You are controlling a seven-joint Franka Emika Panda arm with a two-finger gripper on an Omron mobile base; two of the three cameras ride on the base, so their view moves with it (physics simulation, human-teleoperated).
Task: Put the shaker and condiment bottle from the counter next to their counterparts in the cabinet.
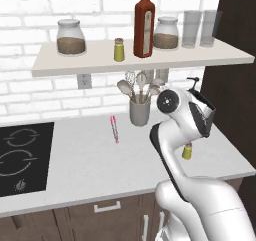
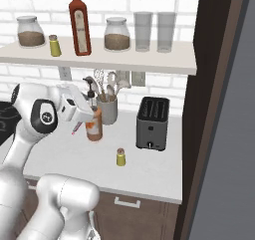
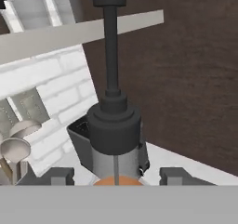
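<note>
Bright even lighting, soft shadows, low-resolution render

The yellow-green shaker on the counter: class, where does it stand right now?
In the right base view, the counter shaker stands upright near the counter's front edge, left of the toaster.

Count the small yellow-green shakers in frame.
2. One shaker on the shelf, left of the red sauce bottle: shelf shaker. One counter shaker on the counter, in front of the toaster. The arm could hide others.

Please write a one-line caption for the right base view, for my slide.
The pincer holds the condiment bottle above the counter, beside the toaster.
</note>
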